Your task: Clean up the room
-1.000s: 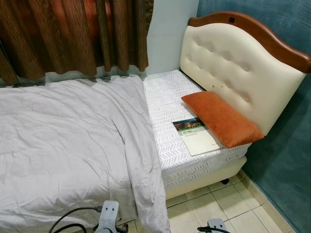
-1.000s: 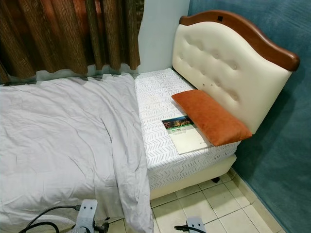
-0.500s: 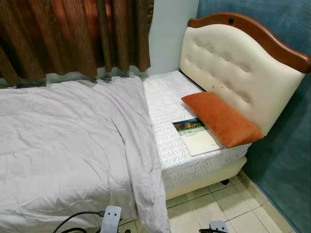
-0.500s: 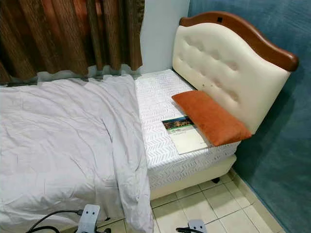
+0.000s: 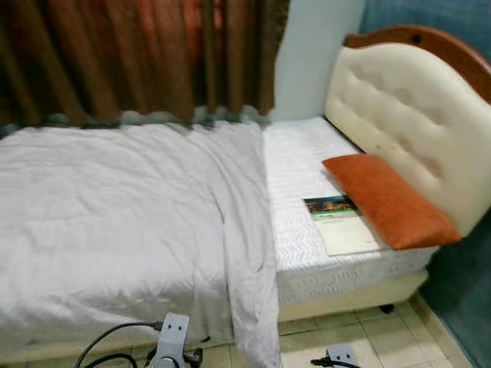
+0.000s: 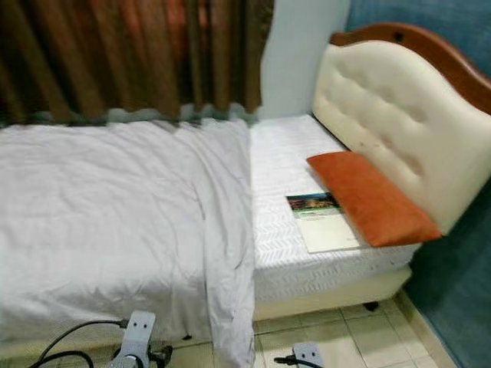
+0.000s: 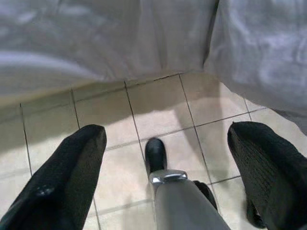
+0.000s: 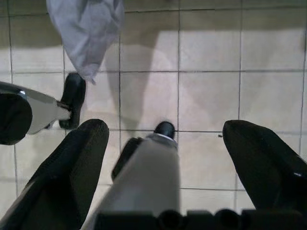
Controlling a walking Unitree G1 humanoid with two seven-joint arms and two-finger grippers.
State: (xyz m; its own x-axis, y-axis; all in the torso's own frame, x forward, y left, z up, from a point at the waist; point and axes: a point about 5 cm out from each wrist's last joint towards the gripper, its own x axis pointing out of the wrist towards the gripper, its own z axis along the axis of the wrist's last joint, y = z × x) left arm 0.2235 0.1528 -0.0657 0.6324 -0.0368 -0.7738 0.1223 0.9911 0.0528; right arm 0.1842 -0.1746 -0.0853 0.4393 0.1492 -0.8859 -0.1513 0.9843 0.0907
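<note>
The view had swung left, bringing more grey sheet (image 5: 123,222) into frame; the book (image 5: 341,224) and orange pillow (image 5: 391,201) themselves lay unmoved. Left claw (image 7: 168,177) and right claw (image 8: 165,167) hung wide open, empty, so tidying had not begun.

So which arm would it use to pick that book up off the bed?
Probably the right. The book lies on the bare mattress beside the orange pillow, on the robot's right. Both the right gripper and left gripper hang open over the floor tiles.

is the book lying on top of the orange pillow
No, the book lies flat on the white mattress beside the orange pillow, its edge against the pillow's side.
</note>
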